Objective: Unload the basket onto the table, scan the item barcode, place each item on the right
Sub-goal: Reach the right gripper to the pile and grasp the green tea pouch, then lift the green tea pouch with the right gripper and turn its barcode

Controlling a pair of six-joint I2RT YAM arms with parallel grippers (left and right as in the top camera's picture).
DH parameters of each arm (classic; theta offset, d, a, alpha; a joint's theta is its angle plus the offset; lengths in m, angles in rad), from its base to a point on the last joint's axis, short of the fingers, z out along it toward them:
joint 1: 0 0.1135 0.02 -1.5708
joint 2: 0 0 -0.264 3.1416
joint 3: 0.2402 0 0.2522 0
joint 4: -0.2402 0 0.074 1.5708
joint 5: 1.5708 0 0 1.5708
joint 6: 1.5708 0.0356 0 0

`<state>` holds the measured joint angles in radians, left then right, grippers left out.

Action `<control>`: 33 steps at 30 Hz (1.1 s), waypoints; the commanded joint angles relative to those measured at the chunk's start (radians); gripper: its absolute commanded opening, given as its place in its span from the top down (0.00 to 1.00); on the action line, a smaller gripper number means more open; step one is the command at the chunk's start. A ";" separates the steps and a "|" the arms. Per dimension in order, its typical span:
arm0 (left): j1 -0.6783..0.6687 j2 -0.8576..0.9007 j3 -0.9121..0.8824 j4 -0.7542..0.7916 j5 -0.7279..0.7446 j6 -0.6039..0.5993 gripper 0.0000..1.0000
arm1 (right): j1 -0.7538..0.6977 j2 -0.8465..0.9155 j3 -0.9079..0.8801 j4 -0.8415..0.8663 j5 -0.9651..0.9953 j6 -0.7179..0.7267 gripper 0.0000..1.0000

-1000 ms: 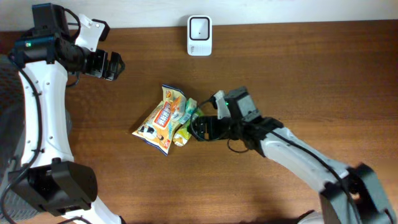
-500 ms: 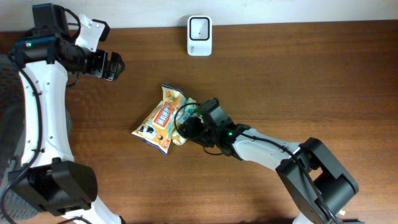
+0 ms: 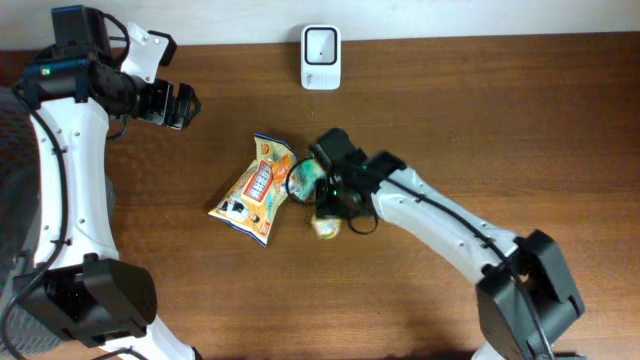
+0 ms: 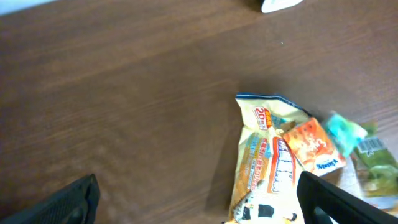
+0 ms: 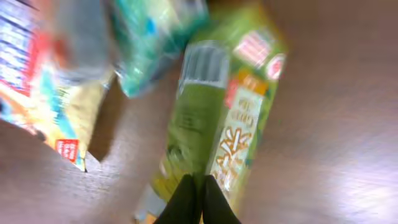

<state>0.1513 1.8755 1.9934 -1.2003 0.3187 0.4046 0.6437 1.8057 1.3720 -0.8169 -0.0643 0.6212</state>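
Snack bag (image 3: 250, 192), green packet (image 5: 217, 137) (blurred), scanner (image 3: 321, 44) apart

left arm (image 3: 60, 190): white links, black joints, black cable, green light
right arm (image 3: 450, 225): white links, black joints
fingers (image 4: 336, 199): black

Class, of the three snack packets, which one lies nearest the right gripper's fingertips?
The green packet: the shut right gripper pinches its end. The teal packet and the yellow bag lie beyond it, untouched.
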 commanded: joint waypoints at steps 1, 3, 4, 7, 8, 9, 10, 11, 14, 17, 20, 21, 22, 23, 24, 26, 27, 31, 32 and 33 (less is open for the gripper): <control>0.000 -0.008 0.008 0.002 0.015 0.016 0.01 | -0.006 -0.030 0.079 -0.069 0.272 -0.373 0.96; 0.000 -0.008 0.008 0.002 0.015 0.016 0.01 | -0.032 -0.011 0.077 -0.093 0.278 -0.470 0.96; 0.000 -0.008 0.008 0.002 0.015 0.016 0.01 | -0.053 -0.002 0.077 -0.092 0.278 -0.488 0.96; 0.000 -0.008 0.008 0.002 0.015 0.016 0.01 | -0.178 0.014 0.077 -0.096 0.085 -0.571 0.95; 0.000 -0.008 0.008 0.002 0.015 0.016 0.01 | -0.215 0.014 0.077 -0.105 -0.039 -0.585 0.82; 0.000 -0.008 0.008 0.002 0.015 0.016 0.01 | -0.245 0.014 0.077 -0.118 -0.170 -0.585 0.60; 0.000 -0.008 0.008 0.002 0.015 0.016 0.01 | -0.253 0.016 0.077 -0.129 -0.240 -0.584 0.41; 0.000 -0.008 0.008 0.002 0.015 0.016 0.01 | -0.238 0.019 0.077 -0.156 -0.277 -0.554 0.22; 0.000 -0.008 0.008 0.002 0.015 0.016 0.01 | -0.142 0.057 0.072 -0.171 -0.233 -0.483 0.06; 0.002 -0.008 0.008 0.002 0.015 0.016 0.01 | -0.069 0.159 0.064 -0.197 -0.167 -0.435 0.06; 0.002 -0.008 0.008 0.002 0.015 0.016 0.01 | -0.061 0.222 0.064 -0.244 -0.167 -0.424 0.06; 0.002 -0.008 0.008 0.002 0.015 0.016 0.01 | -0.062 0.231 0.064 -0.254 -0.157 -0.422 0.06; 0.002 -0.008 0.008 0.002 0.015 0.016 0.01 | -0.062 0.232 0.064 -0.251 -0.127 -0.420 0.06; 0.002 -0.008 0.008 0.002 0.015 0.016 0.01 | -0.064 0.232 0.064 -0.251 -0.089 -0.394 0.06; 0.002 -0.008 0.008 0.002 0.015 0.016 0.01 | -0.069 0.232 0.064 -0.248 -0.077 -0.386 0.06; 0.002 -0.008 0.008 0.002 0.015 0.016 0.01 | -0.089 0.232 0.073 -0.242 -0.077 -0.380 0.08; 0.002 -0.008 0.008 0.002 0.015 0.016 0.01 | -0.119 0.232 0.088 -0.242 -0.073 -0.380 0.08; 0.002 -0.008 0.008 0.002 0.015 0.016 0.01 | -0.196 0.229 0.125 -0.257 -0.040 -0.380 0.18; 0.002 -0.008 0.008 0.002 0.015 0.016 0.01 | -0.211 0.227 0.136 -0.275 -0.006 -0.376 0.23; 0.002 -0.008 0.008 0.002 0.015 0.016 0.01 | -0.219 0.225 0.142 -0.286 0.010 -0.376 0.26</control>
<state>0.1513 1.8755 1.9934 -1.2003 0.3187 0.4046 0.4446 2.0323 1.4796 -1.0843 -0.1177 0.2379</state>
